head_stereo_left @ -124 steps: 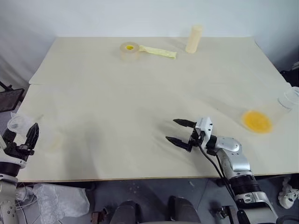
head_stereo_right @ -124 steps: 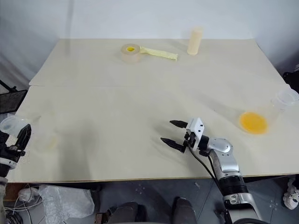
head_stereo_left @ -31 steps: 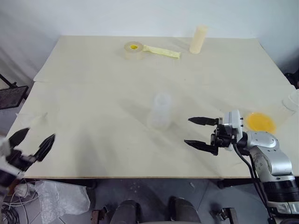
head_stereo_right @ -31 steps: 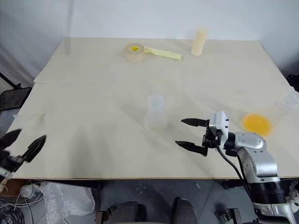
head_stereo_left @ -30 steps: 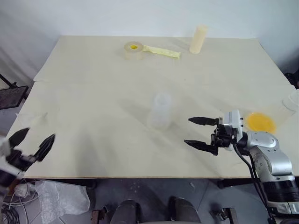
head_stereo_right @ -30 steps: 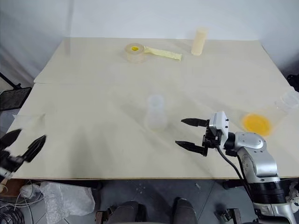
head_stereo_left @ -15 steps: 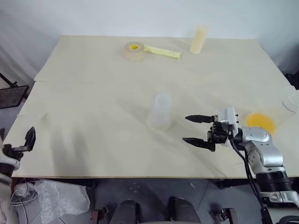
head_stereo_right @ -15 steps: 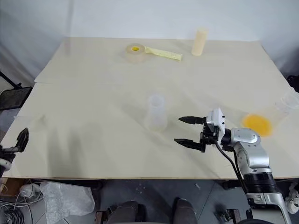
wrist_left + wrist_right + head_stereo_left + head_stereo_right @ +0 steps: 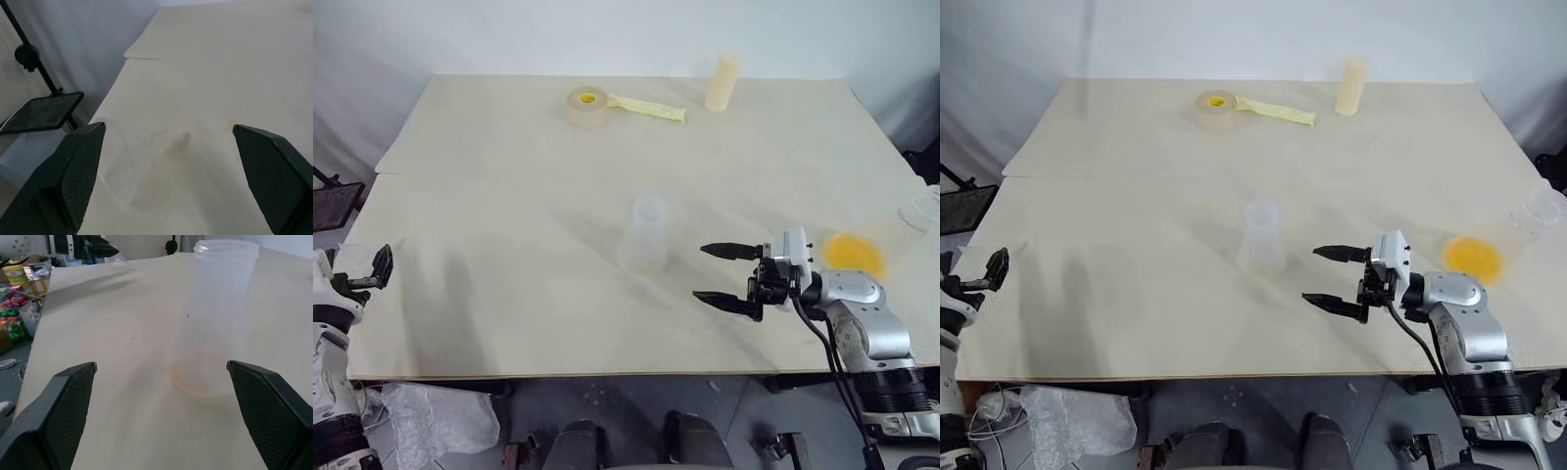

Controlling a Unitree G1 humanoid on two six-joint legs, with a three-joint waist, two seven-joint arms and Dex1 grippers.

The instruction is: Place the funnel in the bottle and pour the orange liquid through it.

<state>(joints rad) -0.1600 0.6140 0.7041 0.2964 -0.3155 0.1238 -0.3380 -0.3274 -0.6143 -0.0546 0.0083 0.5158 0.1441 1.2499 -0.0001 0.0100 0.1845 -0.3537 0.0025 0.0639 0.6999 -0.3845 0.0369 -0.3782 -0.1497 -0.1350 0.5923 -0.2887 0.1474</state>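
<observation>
Two pincers spread, right pincer (image 9: 1335, 278) level, seemingly facing bottle (image 9: 1261, 235)

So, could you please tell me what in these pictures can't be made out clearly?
- The funnel: a faint clear outline between the left pincer fingers in the left wrist view; its stem cannot be traced.
- The clear vessel holding the orange liquid: its mouth is cut by the right edge in the left eye view.
- The bottle: whether empty is unclear.
</observation>
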